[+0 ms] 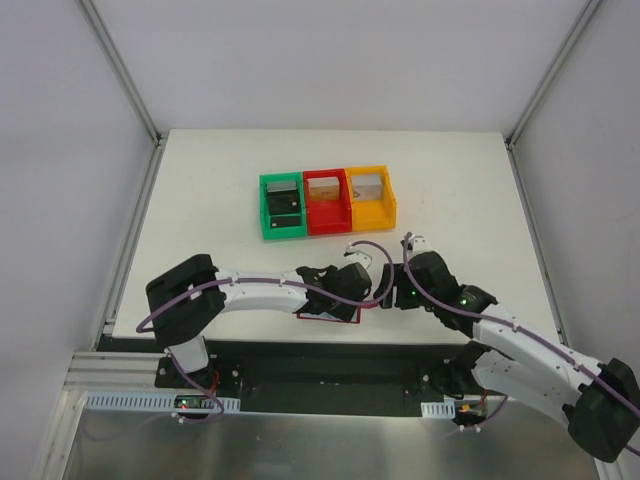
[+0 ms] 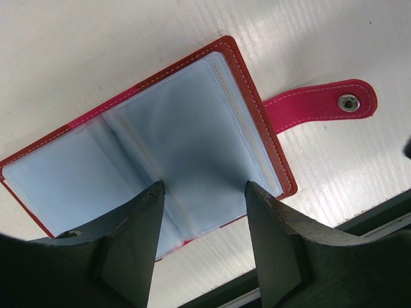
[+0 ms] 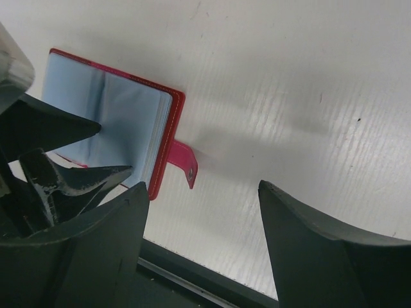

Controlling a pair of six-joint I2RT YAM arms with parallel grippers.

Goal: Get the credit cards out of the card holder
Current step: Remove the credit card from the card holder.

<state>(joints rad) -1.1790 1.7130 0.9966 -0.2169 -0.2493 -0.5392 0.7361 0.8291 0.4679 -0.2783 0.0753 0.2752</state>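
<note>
The card holder (image 2: 192,115) lies open and flat near the table's front edge, its dark red cover down and its pale blue clear sleeves up. Its snap tab (image 2: 321,102) sticks out to the right. My left gripper (image 2: 204,187) is half shut down at the table with the card holder's near edge between its fingers. In the top view it covers most of the card holder (image 1: 330,316). My right gripper (image 3: 203,186) stands open over bare table just right of the snap tab (image 3: 183,160). I cannot make out any credit cards in the sleeves. Flat pale credit cards (image 1: 366,185) lie in the bins.
A green bin (image 1: 268,210), a red bin (image 1: 342,208) and an orange bin (image 1: 388,200) stand side by side at the table's middle back. The table's front edge (image 2: 359,215) runs close in front of the card holder. The two grippers are close together.
</note>
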